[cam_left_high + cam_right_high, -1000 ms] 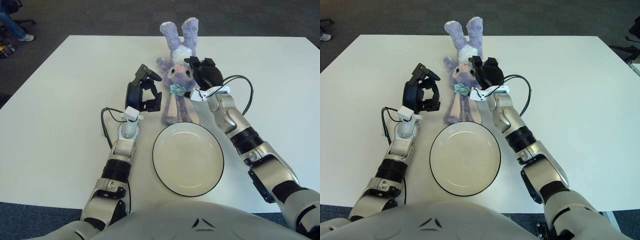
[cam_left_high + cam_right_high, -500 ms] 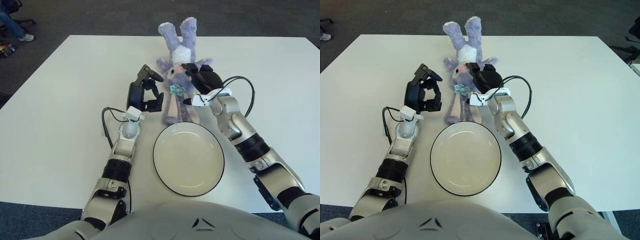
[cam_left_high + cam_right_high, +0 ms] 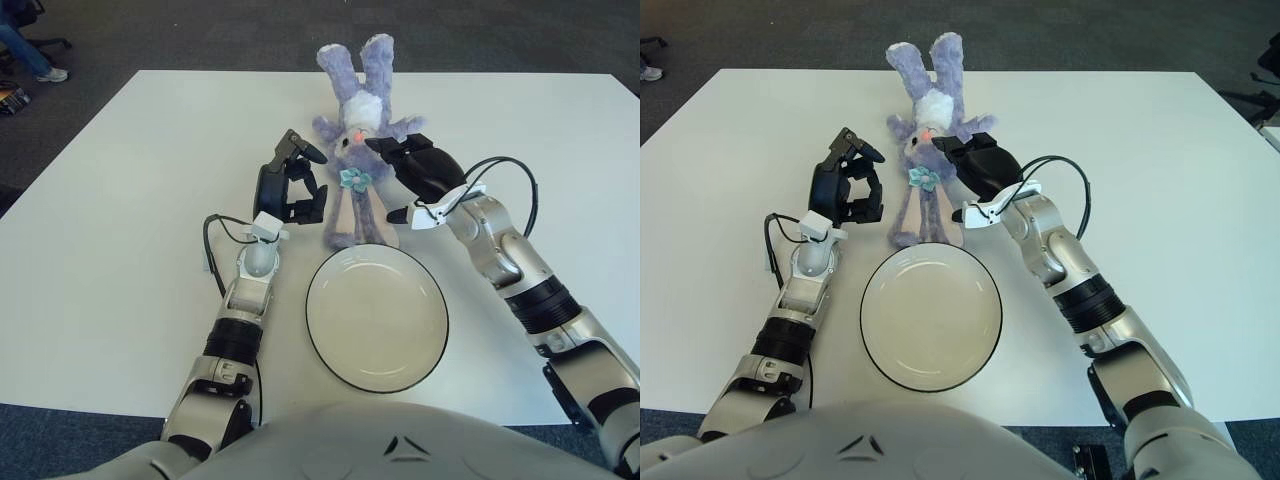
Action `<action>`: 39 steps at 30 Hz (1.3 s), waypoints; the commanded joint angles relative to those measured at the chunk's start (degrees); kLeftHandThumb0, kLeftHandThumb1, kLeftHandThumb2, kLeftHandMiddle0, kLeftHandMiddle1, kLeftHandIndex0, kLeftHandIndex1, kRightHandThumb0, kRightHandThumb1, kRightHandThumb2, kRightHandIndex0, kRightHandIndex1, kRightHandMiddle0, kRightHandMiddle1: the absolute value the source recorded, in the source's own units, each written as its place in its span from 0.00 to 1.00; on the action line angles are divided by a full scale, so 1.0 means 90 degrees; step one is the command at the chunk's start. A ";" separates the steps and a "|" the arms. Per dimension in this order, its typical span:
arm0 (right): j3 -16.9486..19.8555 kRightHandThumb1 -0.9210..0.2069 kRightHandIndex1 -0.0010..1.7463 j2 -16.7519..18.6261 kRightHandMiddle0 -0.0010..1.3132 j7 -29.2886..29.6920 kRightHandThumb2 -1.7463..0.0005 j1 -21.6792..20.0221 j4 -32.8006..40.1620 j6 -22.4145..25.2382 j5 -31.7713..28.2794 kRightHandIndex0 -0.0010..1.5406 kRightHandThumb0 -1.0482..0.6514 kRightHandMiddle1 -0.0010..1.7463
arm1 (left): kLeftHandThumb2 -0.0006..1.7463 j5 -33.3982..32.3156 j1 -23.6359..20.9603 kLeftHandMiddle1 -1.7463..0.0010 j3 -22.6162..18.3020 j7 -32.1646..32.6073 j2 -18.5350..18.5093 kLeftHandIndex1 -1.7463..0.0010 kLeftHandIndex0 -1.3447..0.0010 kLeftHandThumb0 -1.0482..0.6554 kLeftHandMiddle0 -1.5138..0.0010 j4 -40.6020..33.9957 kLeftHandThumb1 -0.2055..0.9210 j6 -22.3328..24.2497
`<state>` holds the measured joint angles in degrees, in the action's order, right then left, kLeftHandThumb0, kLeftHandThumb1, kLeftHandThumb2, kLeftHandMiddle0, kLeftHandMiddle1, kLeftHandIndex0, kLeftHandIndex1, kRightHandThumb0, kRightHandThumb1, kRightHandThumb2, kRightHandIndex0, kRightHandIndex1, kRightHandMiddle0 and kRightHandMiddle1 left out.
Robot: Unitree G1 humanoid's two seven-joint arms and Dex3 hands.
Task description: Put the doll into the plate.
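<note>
The purple plush bunny doll (image 3: pixel 356 150) lies flat on the white table, legs pointing away from me and ears reaching the far rim of the plate. The white plate (image 3: pixel 377 318) with a dark rim sits empty in front of me. My left hand (image 3: pixel 290 185) is raised just left of the doll, fingers loosely open and holding nothing. My right hand (image 3: pixel 415 165) is at the doll's right side, fingers spread next to its arm and holding nothing.
The white table (image 3: pixel 120 200) stretches wide on both sides of the doll and plate. Black cables (image 3: pixel 215 245) loop from both wrists. Dark carpet and a person's foot (image 3: pixel 45 72) lie beyond the far left corner.
My right hand has drawn back from over the doll's body to its right side. The doll and the left hand have barely moved.
</note>
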<state>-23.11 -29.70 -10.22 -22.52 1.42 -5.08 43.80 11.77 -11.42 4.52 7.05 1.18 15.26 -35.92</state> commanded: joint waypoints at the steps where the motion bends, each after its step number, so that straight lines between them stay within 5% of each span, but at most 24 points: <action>1: 0.0207 0.62 0.15 -0.0207 0.00 0.0058 0.35 0.0160 0.0045 -0.0268 -0.0084 0.00 0.49 0.19 | 0.61 0.0023 0.0801 0.00 0.0014 0.0030 -0.0068 0.00 0.66 0.37 0.30 0.0321 0.65 0.0117; 15: 0.0812 0.63 0.14 -0.0160 0.00 0.0765 0.35 0.0816 0.0067 -0.1112 -0.0653 0.07 0.49 0.35 | 0.59 -0.0096 0.0812 0.00 0.0016 -0.0065 -0.0162 0.00 0.67 0.37 0.28 0.0262 0.66 0.0175; 19: 0.0991 0.61 0.18 -0.0080 0.00 0.0648 0.34 0.1044 0.0420 -0.1015 -0.0854 0.10 0.50 0.46 | 0.59 -0.0121 0.0800 0.00 0.0018 -0.0091 -0.0180 0.00 0.67 0.37 0.29 0.0262 0.66 0.0175; 24: 0.1140 0.64 0.34 0.0072 0.00 0.0559 0.31 0.1164 0.0573 -0.0808 -0.0996 0.09 0.54 0.53 | 0.59 -0.0137 0.0802 0.00 0.0030 -0.0121 -0.0190 0.00 0.68 0.37 0.29 0.0245 0.67 0.0196; 30: 0.1256 0.66 0.49 0.0180 0.00 0.0593 0.34 0.1188 0.0612 -0.0564 -0.0888 0.09 0.47 0.54 | 0.59 -0.0081 0.0777 0.00 0.0019 -0.0055 -0.0199 0.00 0.67 0.37 0.31 0.0299 0.66 0.0118; 39: 0.1275 0.68 0.53 0.0190 0.00 0.0940 0.36 0.1304 0.0389 -0.0703 -0.0724 0.08 0.44 0.46 | 0.61 -0.0022 0.0764 0.00 -0.0016 0.0031 -0.0183 0.00 0.66 0.37 0.33 0.0307 0.64 0.0035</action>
<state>-12.24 -28.15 -2.59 -11.81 5.46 -10.72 37.15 11.57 -10.52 4.56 6.66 -0.10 14.18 -35.28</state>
